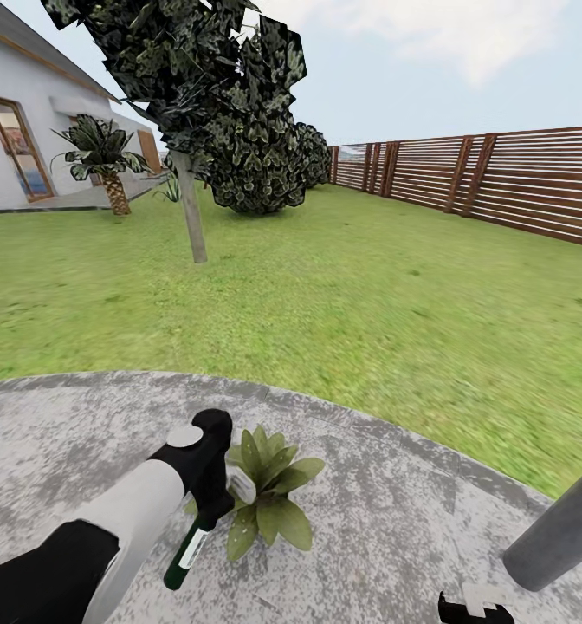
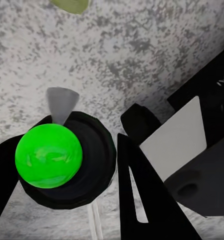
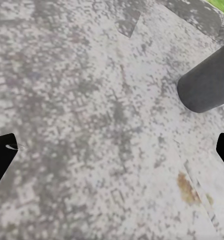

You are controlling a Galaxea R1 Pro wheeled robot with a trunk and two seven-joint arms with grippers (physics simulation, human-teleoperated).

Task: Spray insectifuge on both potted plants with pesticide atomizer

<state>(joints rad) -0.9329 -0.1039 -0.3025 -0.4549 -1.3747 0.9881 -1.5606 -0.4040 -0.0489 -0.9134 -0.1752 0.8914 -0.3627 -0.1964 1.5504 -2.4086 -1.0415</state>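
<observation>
The left gripper is closed around the dark green, white-labelled pesticide atomizer, bottle base angled away below the fingers. Just beyond it sits the light-green rosette potted plant on grey round paving. Risk: the tilted nozzle may miss the leaves, leaving partial coverage. Label text is unreadable. The right gripper is spread wide, holding nothing, beside a grey post.

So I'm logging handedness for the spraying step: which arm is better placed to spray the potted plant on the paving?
Left. The left claw holds the pesticide atomizer right beside the potted plant. The right claw is open over bare paving by a grey post.
</observation>
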